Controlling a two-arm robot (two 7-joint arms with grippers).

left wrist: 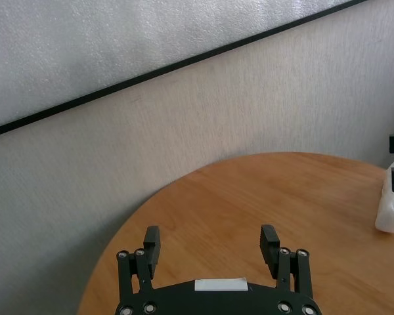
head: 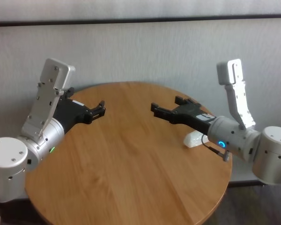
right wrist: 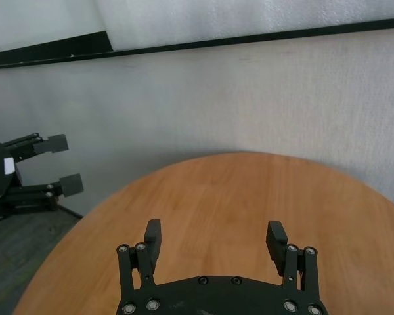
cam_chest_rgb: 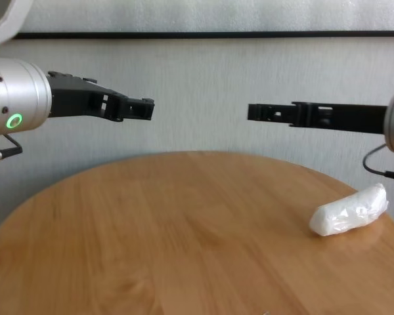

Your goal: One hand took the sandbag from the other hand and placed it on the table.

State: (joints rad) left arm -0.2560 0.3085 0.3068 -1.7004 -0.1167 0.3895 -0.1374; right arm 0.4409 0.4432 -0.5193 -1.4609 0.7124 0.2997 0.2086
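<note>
Now sandbag (cam_chest_rgb: 349,210) lies on table (cam_chest_rgb: 184,230) (both claws clear).

The large round light-brown wooden table (head: 131,159) lay bare across its middle, near edge and left side, leaving open passage there. The only obstacle on it was the small white crinkled oblong sandbag (cam_chest_rgb: 349,210), lying near the right edge, beneath the blue-ringed black two-finger gripper (head: 154,109).

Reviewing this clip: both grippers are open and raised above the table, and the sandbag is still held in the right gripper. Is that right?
Not quite. The sandbag is not held: the chest view shows it lying on the table below the right gripper. The rest stands: that gripper and the left gripper are both open and raised.
</note>
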